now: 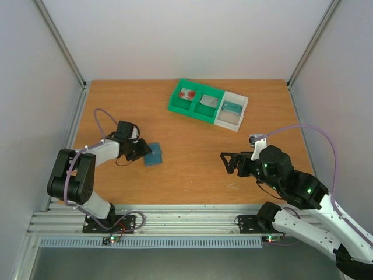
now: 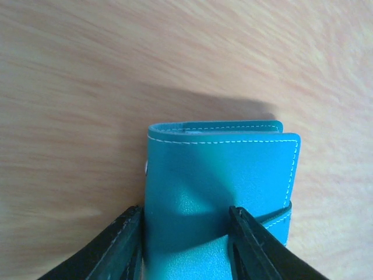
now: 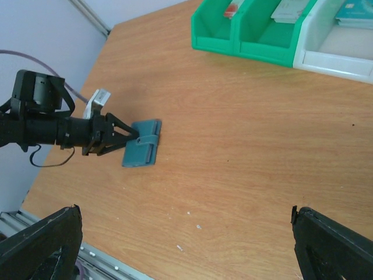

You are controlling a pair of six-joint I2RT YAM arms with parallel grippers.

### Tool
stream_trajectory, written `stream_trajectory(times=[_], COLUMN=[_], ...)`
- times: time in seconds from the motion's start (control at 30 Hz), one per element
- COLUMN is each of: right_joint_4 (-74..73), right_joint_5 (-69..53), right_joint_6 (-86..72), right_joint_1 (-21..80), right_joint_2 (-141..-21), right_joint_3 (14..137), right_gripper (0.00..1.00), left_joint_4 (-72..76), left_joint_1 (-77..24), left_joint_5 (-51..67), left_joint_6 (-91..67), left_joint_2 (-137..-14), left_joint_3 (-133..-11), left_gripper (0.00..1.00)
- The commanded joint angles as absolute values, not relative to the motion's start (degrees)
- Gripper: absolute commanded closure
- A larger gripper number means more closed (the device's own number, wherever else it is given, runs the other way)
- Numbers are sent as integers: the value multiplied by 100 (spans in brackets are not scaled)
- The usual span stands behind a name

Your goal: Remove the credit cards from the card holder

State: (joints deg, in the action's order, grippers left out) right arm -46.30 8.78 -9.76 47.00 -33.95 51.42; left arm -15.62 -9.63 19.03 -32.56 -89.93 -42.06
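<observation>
The card holder [image 1: 154, 154] lies folded shut on the table left of centre, a blue wallet with a strap [image 2: 278, 216] round its right edge. My left gripper [image 1: 141, 150] is closed on its left side. One finger [image 2: 125, 239] sits against the left edge and the other [image 2: 252, 242] presses on the cover beside the strap. The credit cards lie in the tray at the back: a white one with red marks [image 1: 187, 94], a grey one [image 1: 208, 100] and a teal one [image 1: 232, 107]. My right gripper [image 1: 225, 162] hovers open at the right, holding nothing.
The tray has two green compartments [image 1: 175, 104] and a white one [image 1: 226, 122] and stands at the back centre. Grey walls and metal posts close in the table. The right arm's body [image 1: 291, 186] fills the near right corner.
</observation>
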Motion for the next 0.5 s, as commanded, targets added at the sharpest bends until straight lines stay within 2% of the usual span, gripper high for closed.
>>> stream_trajectory(times=[0.0, 0.27, 0.47], right_joint_4=[-4529, -4519, -4369], right_joint_5=[766, 492, 123], right_joint_6=[-1085, -1130, -1144], right_joint_1=[4755, 4750, 4753], right_joint_2=[-3602, -4169, -4752], right_joint_3=[5124, 5135, 5049], right_gripper=[1, 3, 14], left_joint_4=[-1873, -1233, -353], left_joint_1=[-1481, -2436, -3152], left_joint_5=[2168, 2496, 2784], left_joint_6=[-3301, -3872, -4826], left_joint_2=[-9069, -8955, -8672], left_joint_3=[-4066, -3841, -3518], left_gripper=[59, 59, 59])
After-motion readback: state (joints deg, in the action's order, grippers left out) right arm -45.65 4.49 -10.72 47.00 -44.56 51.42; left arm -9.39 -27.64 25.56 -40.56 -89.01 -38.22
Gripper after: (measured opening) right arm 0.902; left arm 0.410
